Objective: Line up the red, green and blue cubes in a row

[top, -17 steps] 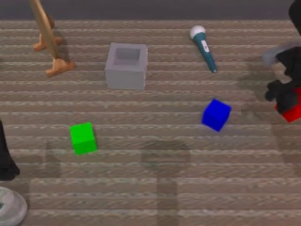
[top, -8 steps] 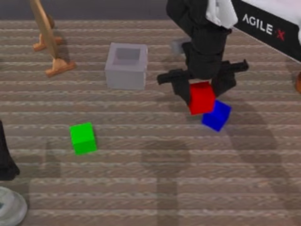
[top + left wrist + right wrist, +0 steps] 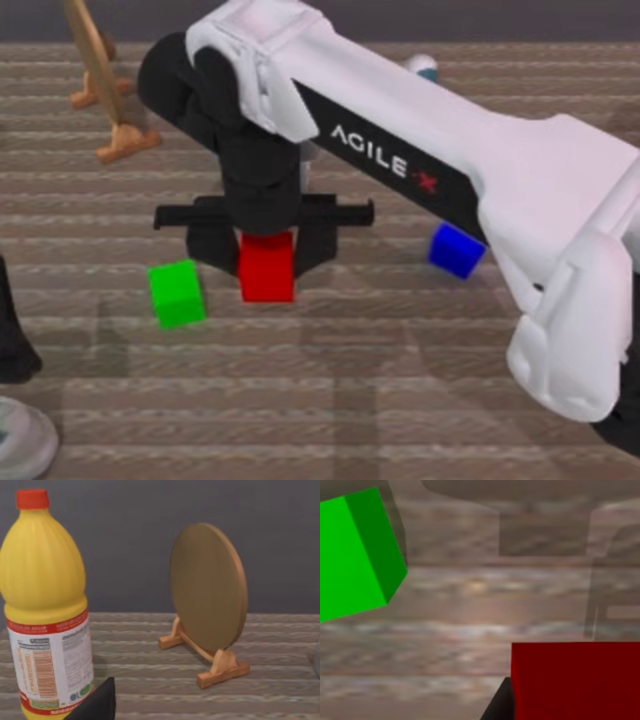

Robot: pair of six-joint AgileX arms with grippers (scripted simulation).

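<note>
The right tool [image 3: 266, 262] is gripping the red cube [image 3: 267, 272] above the desk [image 3: 400, 400], just at three o'clock of the green cube [image 3: 177, 293]. Placement is in hand. The blue cube [image 3: 456, 250] is lying well apart at three o'clock. Next: lowering squarely beside green, then releasing. The left tool [image 3: 95, 705] is sitting parked; whether it is wide or narrow cannot be told.

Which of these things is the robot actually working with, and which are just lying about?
Part of the job:
- red cube, held in the right claw
- green cube

Just lying about:
- blue cube
- grey box, mostly hidden by the arm
- wooden disc on its stand
- yellow bottle
- microphone
</note>
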